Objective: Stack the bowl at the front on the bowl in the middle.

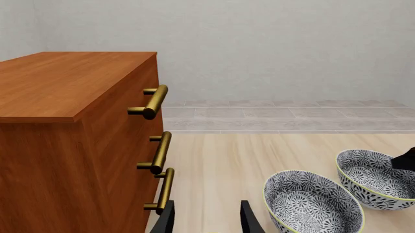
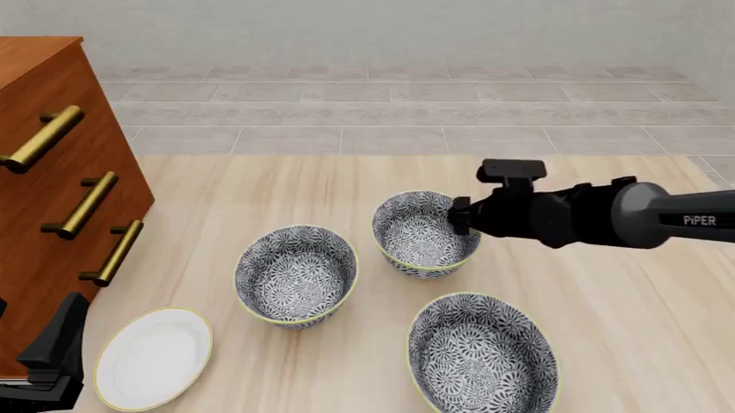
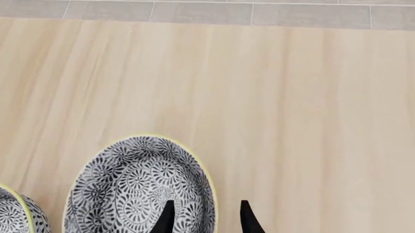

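- R gripper [image 3: 206, 203] is held open, w/ fingers set astride rim of bowl at the front [image 2: 425, 232], on surface [image 2: 620, 327].
- bowl in the middle [image 2: 296, 275] is seen just beside it, not touching.
- L gripper [image 1: 207, 204] is spread open, nothing held, nr cabinet [image 1: 77, 126].

The bowl at the front [image 2: 416, 234] is small, deep and round, blue-grey and white floral with a thin cream rim. It stands upright on the surface, farthest of the patterned bowls. The bowl in the middle [image 2: 296, 274], its near-twin, stands upright and empty to its near left, just apart.
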Tool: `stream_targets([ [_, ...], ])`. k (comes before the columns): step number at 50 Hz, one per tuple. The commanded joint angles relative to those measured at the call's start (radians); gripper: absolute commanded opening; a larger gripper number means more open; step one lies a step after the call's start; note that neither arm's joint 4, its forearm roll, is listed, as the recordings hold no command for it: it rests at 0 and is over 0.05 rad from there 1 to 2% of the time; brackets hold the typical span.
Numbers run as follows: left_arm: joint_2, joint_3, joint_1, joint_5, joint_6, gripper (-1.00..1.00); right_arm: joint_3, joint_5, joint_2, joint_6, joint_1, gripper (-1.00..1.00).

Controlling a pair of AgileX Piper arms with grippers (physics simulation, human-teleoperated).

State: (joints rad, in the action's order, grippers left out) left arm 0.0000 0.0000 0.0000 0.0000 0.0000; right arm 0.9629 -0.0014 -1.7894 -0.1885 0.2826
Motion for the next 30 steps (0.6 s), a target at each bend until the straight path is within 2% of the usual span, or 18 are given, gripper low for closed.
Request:
stream_targets([
  [1,0.0,0.0,0.0,0.0,0.0,1.0,0.008,-0.001,-0.015,-0.002,0.002,1.0],
  [20,0.0,0.0,0.0,0.0,0.0,1.0,0.009,-0.008,-0.025,-0.011,0.01,1.0],
  [21,0.0,0.0,0.0,0.0,0.0,1.0,0.012,-0.006,-0.022,-0.011,0.009,-1.0],
  [30,0.0,0.0,0.0,0.0,0.0,1.0,0.026,0.004,-0.013,0.002,-0.006,-1.0],
])
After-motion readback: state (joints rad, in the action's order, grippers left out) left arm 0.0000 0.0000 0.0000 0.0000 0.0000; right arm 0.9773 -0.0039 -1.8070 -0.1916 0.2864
